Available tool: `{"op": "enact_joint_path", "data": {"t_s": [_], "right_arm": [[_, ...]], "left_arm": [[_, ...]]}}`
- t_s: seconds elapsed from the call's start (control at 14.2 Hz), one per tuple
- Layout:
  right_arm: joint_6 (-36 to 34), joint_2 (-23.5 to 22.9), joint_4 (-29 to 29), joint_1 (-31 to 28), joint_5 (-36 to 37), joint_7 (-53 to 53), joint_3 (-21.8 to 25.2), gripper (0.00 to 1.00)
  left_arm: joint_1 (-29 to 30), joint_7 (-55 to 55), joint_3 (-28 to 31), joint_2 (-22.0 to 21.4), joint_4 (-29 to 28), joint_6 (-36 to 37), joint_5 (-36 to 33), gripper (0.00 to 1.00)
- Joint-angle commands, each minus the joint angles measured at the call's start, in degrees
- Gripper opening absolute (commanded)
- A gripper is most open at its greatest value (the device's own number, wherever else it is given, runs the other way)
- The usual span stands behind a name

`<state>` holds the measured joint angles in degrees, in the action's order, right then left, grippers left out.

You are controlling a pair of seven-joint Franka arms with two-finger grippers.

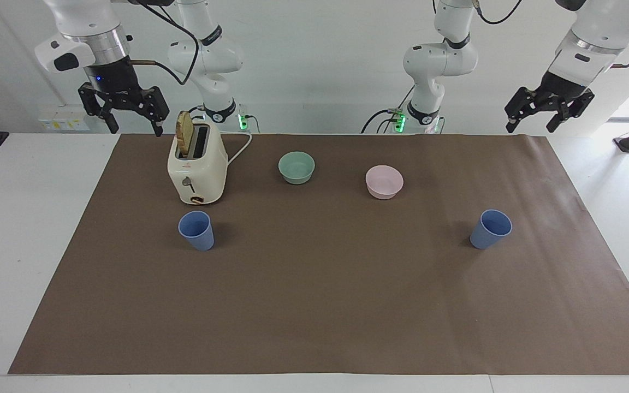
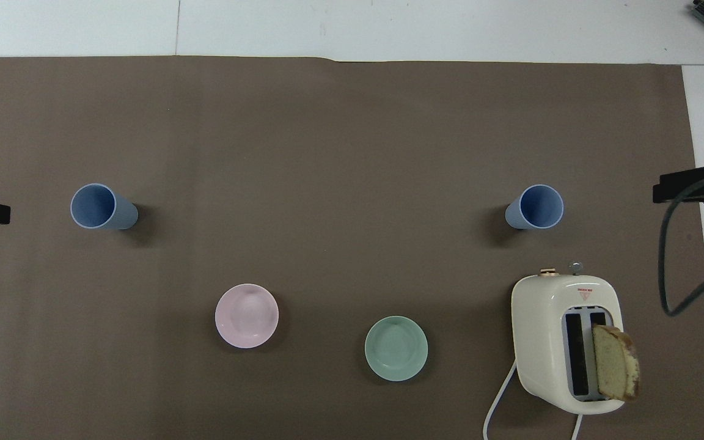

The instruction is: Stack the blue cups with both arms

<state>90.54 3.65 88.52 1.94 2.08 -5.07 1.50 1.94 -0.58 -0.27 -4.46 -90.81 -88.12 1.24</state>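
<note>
Blue plastic tumblers (image 1: 196,230) (image 1: 490,228) upright and well apart on brown paper mat (image 1: 314,305), one near each arm's end, unstacked; left gripper (image 1: 548,107) and right gripper (image 1: 123,108) raised, jaws spread, empty; all steps outstanding.

Two blue cups stand upright on the brown paper sheet (image 1: 320,305), well apart — one cup (image 1: 196,230) toward the right arm's end of the table, the other cup (image 1: 490,228) toward the left arm's end. The first sits just beside a cream toaster (image 1: 197,169) (a slice of bread (image 1: 184,131) stands up out of one slot). A green bowl (image 1: 296,167) and a pink bowl (image 1: 384,182) lie nearer to the robots. The right gripper (image 1: 131,114) hangs open high by the sheet's side, level with the cup by the toaster; the left gripper (image 1: 535,112) hangs open high by the sheet's other side, level with the other cup — neither holds anything.
</note>
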Motion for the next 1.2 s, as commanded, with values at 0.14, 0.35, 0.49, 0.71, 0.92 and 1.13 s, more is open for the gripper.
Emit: {"op": "enact_joint_path", "data": {"t_s": [0.14,0.35,0.49,0.71,0.92,1.13], "right_arm": [[-0.45,0.39,0.08,-0.44,0.29,1.20,-0.09,1.00],[-0.45,0.39,0.16,-0.44,0.29,1.20,-0.09,1.00],[-0.45,0.39,0.08,-0.44,0.29,1.12,-0.09,1.00],[-0.45,0.39,0.08,-0.44,0.29,1.20,-0.09,1.00],[-0.45,0.39,0.08,-0.44,0.29,1.20,-0.09,1.00],[-0.45,0.39,0.08,-0.44,0.29,1.20,-0.09,1.00]], "left_arm": [[3.51,5.40,-0.35,0.68,-14.02,-16.95,0.61,1.00],[3.51,5.77,-0.35,2.52,-18.60,-21.46,0.61,1.00],[3.59,5.94,-0.26,3.58,-22.20,-25.85,0.69,1.00],[4.13,7.08,-0.35,7.61,-24.07,-31.04,0.69,1.00],[4.30,7.88,-0.35,10.16,-24.07,-33.69,0.61,1.00],[4.12,8.14,-0.35,12.62,-24.07,-36.85,0.69,1.00]]}}
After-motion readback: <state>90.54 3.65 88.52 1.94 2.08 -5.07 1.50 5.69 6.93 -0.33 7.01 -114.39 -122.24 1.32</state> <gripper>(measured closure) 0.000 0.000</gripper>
